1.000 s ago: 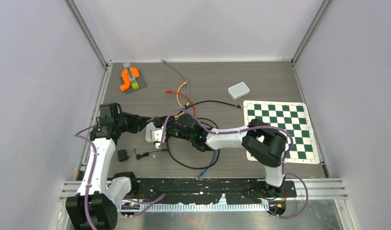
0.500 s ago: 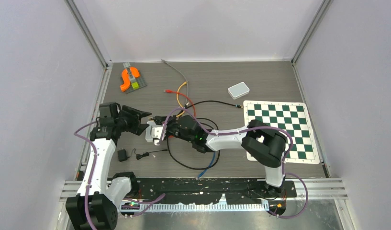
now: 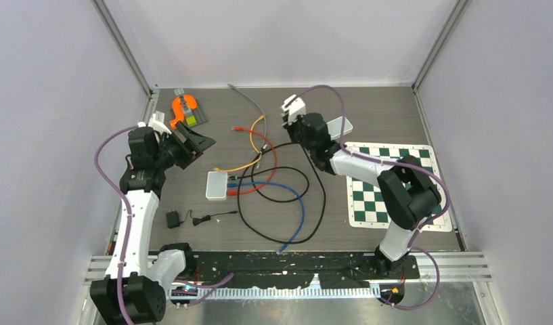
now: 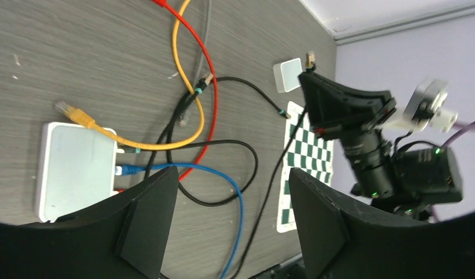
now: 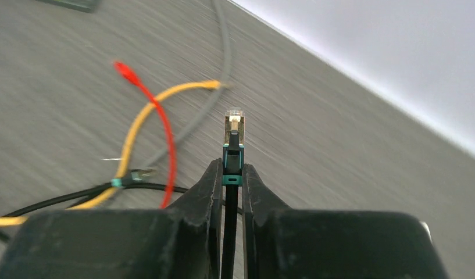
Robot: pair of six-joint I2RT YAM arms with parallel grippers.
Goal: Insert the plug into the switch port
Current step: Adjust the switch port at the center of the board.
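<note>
The white switch point(image 3: 216, 184) lies flat on the table left of centre, with blue, red and black cables in the ports on its right side point(image 4: 115, 170). Raised over the far middle of the table, my right gripper point(image 3: 287, 120) is shut on the black cable's plug point(image 5: 234, 135). Its clear, gold-tipped end sticks out past the fingertips toward the far left. That plug point(image 4: 310, 56) is well away from the switch point(image 4: 78, 171). My left gripper point(image 4: 234, 171) hangs open and empty, up and back to the left of the switch.
Loose red point(image 3: 239, 126), yellow and grey cable ends lie on the table beyond the switch. An orange piece on a grey plate point(image 3: 184, 112) sits far left, a small white box point(image 3: 338, 126) and a chessboard mat point(image 3: 395, 183) right, a black adapter point(image 3: 172, 219) near left.
My left gripper opened and rose. My right gripper left the switch and swung across to the far middle, shut on the plug.
</note>
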